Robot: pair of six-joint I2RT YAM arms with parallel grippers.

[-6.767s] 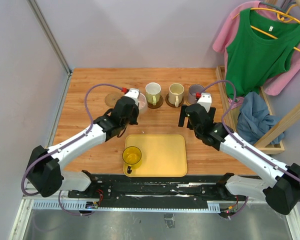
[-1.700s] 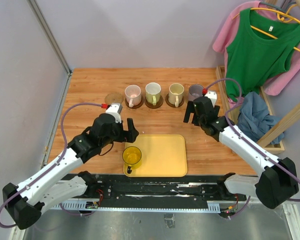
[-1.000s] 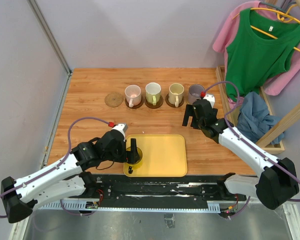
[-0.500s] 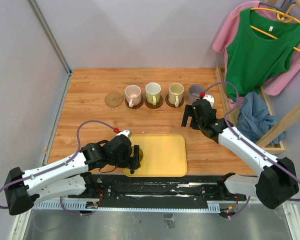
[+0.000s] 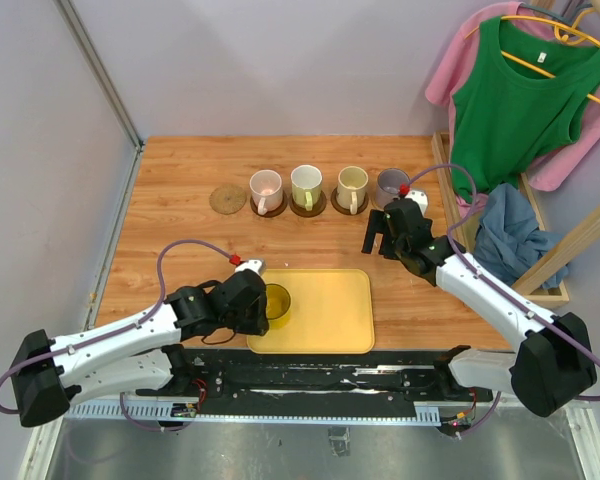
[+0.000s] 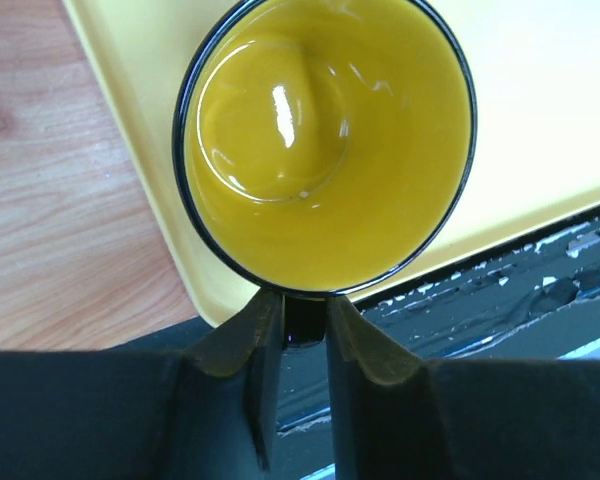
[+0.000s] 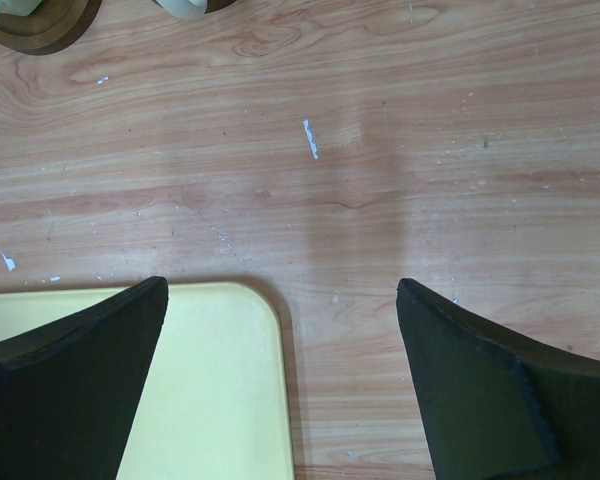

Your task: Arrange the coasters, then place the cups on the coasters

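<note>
Yellow cup (image 5: 277,303) on yellow tray (image 5: 330,322)

Four upright cups (image 5: 306,184) in a row on coasters (image 5: 320,208); tan coaster (image 5: 227,198) bare; yellow cup (image 6: 325,140) upright, apart.

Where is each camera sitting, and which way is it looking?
Top external: high above and behind the robot, looking down at the table; the left arm and right arm both show.
Left wrist: on the left arm, looking down into the yellow cup on the yellow tray; the left gripper pinches the cup's handle.
Right wrist: on the right arm, looking down at bare wood and a tray corner; the open right gripper shows.
Shared: top and left wrist views both see the yellow cup; all three see the tray.
</note>
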